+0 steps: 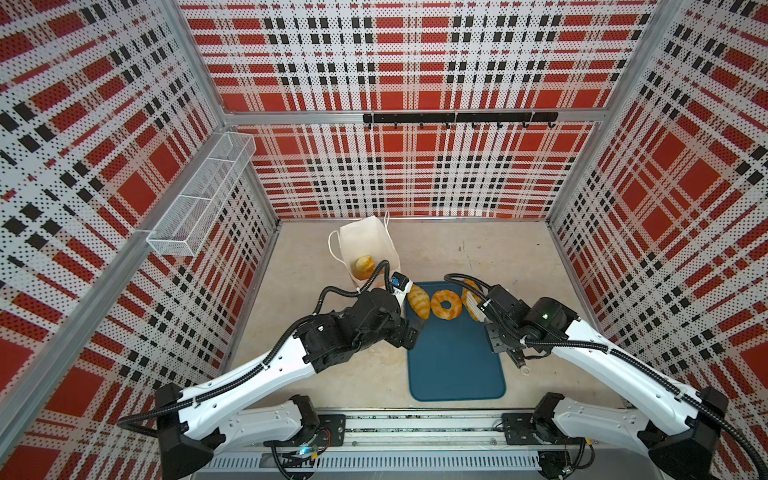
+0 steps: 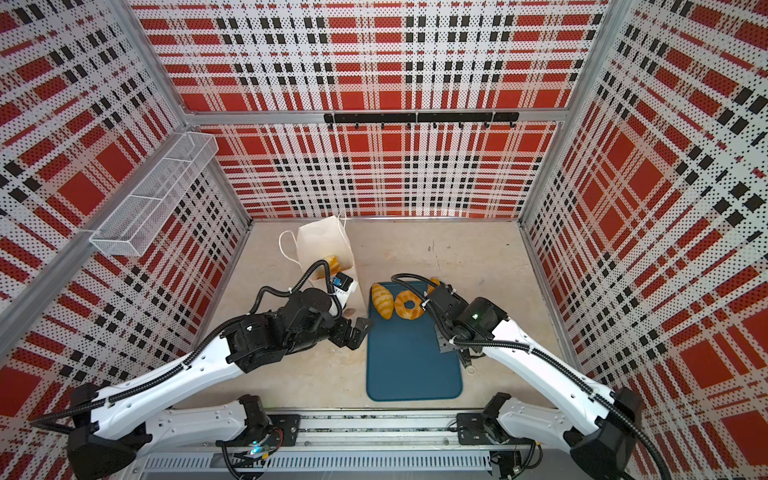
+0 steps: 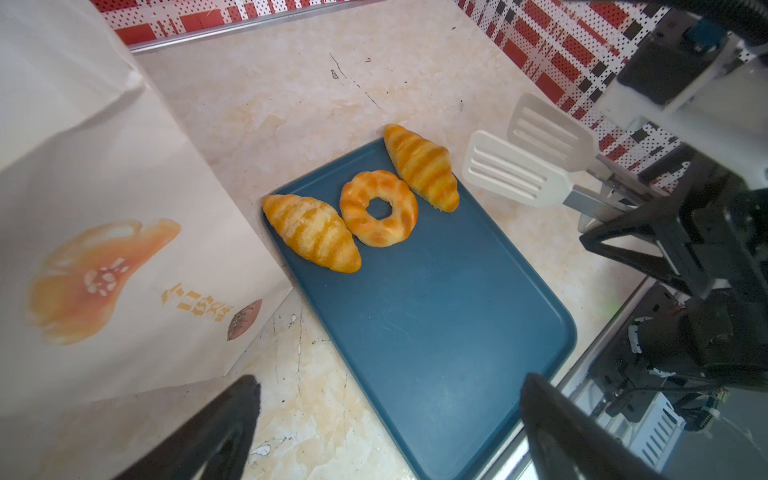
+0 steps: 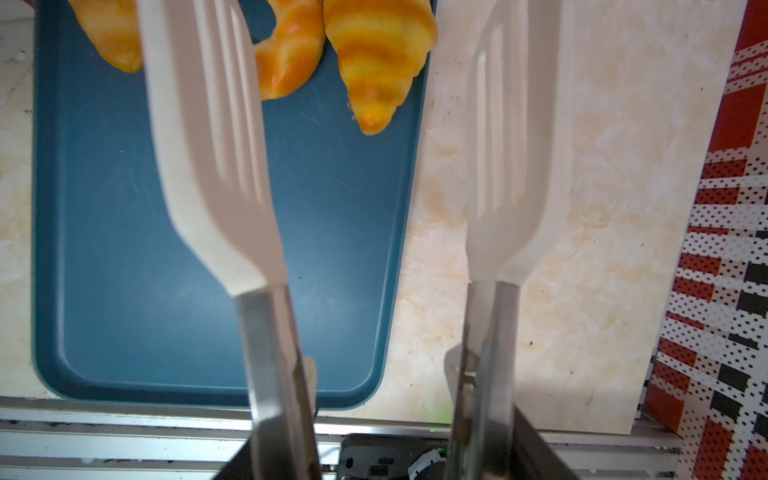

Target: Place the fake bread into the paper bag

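**Bagging bread: 1 piece seen in the bag, 3 on the tray**

In both top views the bag point(image 1: 365, 241) stands at the left rear with its mouth open. 1 bun point(image 1: 364, 267) shows inside, and anything under it is hidden. The left gripper point(image 3: 390, 380) hovers low, just beside the bag's near corner, with its jaws spread wide and nothing between them.

Right of the bag lies the tray point(image 1: 457, 365). 3 pieces sit in a row at its far end: a left croissant point(image 1: 418, 302), a doughnut point(image 1: 445, 304) touching it, and a right croissant point(image 3: 422, 166) at the far corner.

Just beside that last piece hang the tongs point(image 3: 511, 166). Their 2 slotted white blades are apart and carry nothing. The right gripper point(image 4: 382, 457) clamps the tongs' metal arms.

The bread looks glossy, so probably slick, and most likely light and squashy.
- **Croissants:** the fat middle gives the surest hold, with 1 blade on each long flank. The tapered tips would likely squirt free.
- **Doughnut:** it wants the blades across its outer rim.
- **Bag:** the paper is thin and may tip if nudged.
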Robot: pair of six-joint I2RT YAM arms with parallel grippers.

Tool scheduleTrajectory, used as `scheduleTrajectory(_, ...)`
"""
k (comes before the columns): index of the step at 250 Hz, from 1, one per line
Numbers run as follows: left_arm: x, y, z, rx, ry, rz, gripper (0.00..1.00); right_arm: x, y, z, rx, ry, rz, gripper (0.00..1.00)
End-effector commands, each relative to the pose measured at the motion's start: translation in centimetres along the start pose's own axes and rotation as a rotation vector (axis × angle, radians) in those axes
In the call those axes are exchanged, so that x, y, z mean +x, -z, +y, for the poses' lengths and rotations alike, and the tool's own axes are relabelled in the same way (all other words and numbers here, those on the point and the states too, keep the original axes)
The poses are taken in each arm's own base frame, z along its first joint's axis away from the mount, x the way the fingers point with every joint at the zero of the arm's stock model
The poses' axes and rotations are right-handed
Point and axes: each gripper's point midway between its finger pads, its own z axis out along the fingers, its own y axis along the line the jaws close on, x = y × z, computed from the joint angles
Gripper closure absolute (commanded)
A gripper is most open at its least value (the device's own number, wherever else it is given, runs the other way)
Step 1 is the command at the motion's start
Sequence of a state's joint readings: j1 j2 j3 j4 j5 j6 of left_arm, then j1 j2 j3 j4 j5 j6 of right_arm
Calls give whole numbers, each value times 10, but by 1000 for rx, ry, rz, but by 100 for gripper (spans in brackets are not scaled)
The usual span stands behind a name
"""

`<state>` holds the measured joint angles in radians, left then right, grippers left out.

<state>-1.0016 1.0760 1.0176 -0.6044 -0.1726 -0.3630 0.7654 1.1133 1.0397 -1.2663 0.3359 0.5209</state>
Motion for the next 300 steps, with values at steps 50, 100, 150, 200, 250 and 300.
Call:
scheduleTrajectory(50, 2, -5, -5, 14, 14, -5, 1, 6, -25, 4, -4, -40, 30, 40)
scheduleTrajectory(100, 3, -3, -1, 3, 13, -10, 1, 10, -43, 9, 8, -34, 72, 41)
scheduleTrajectory(150, 5, -3, 0, 0, 13, -8, 1, 7, -57, 12, 34, -33, 102, 43)
scheduleTrajectory(200, 9, -3, 3, -11, 11, -4, 0, 9, -69, 12, 71, -31, 148, 44)
scheduleTrajectory(250, 12, -2, 7, -20, 9, -1, 1, 8, -77, 17, 71, -34, 166, 45)
scheduleTrajectory(300, 15, -2, 14, -30, 15, 5, 1, 9, -83, 16, 91, -34, 188, 45)
